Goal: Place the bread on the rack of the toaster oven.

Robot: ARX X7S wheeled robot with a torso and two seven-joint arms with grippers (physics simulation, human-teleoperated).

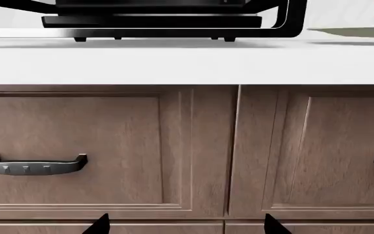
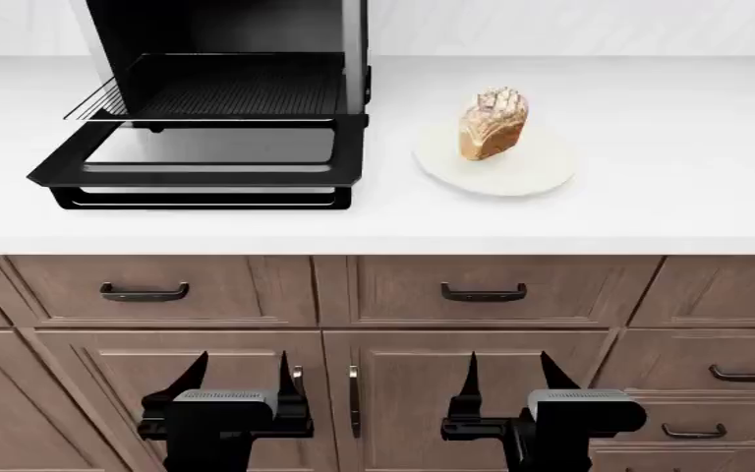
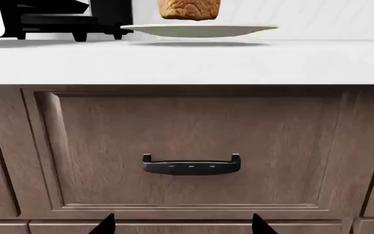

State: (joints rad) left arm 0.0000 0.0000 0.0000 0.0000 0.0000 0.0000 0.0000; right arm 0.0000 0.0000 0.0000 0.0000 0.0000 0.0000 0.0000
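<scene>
A long white counter (image 2: 640,211) is running across the top of brown wooden drawers (image 2: 483,291) and cupboard doors, with a pale wall behind it. On the left side of the counter, the toaster oven (image 2: 220,39) is sitting with its glass door (image 2: 207,147) hanging down flat and open. Inside it, the dark wire rack (image 2: 240,88) is lying bare, with its thin wires sticking out a little at the left. Just to the right of the oven, the bread (image 2: 492,123) is standing up on a round white plate (image 2: 535,172), apart from the oven. Down low in front of the cupboards, the left gripper (image 2: 241,379) is waiting with its two black fingers spread wide and holding nothing. Beside it, the right gripper (image 2: 509,379) is also waiting with its fingers spread wide and holding nothing. Both are sitting well below the counter, far from the bread.
</scene>
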